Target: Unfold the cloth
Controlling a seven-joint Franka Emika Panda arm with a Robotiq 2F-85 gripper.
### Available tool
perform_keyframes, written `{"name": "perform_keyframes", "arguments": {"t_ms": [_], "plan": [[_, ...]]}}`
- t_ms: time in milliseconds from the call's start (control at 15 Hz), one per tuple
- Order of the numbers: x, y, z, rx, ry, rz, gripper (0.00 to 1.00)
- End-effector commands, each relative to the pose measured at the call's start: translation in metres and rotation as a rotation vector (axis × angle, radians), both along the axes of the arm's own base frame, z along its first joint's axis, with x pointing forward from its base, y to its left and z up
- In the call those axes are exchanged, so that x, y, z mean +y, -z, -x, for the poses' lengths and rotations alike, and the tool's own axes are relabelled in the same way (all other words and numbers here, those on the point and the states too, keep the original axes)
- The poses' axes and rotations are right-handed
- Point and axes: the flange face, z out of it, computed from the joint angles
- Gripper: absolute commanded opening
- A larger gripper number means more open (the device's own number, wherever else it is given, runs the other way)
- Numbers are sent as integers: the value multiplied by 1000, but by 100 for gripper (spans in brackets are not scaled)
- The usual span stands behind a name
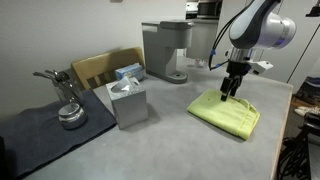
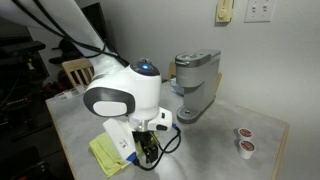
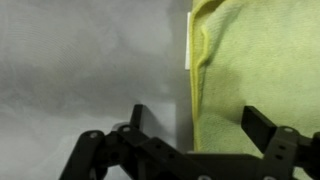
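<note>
The lime yellow-green cloth (image 1: 227, 112) lies folded on the grey table, right of the grey tissue box. It also shows in the other exterior view (image 2: 106, 154), mostly hidden behind the arm. In the wrist view the cloth (image 3: 250, 70) fills the right half, with its folded edge running down the middle and a white tag at the top of that edge. My gripper (image 1: 230, 94) hovers just above the cloth's far edge. In the wrist view the gripper (image 3: 197, 125) is open, its fingers straddling the folded edge, holding nothing.
A grey tissue box (image 1: 128, 102) stands in the table's middle. A coffee machine (image 1: 165, 50) stands behind, a wooden chair back (image 1: 100, 66) beside it. A dark grey mat (image 1: 40, 125) with a metal piece (image 1: 68, 112) lies far left. Two coffee pods (image 2: 244, 141) sit near an edge.
</note>
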Motion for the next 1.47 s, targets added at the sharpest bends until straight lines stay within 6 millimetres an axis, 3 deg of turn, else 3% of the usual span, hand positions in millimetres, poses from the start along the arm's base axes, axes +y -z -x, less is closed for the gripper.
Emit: {"name": "perform_keyframes", "arguments": {"t_ms": [0,933,1333,1400], "plan": [[-3,2,-2,6,-3,-11,100],[0,-11,0,-15,-9,5,100],[0,-7,-1,-8,-11,-1,100],[0,-7,-1,-8,-12,-1,95]]}}
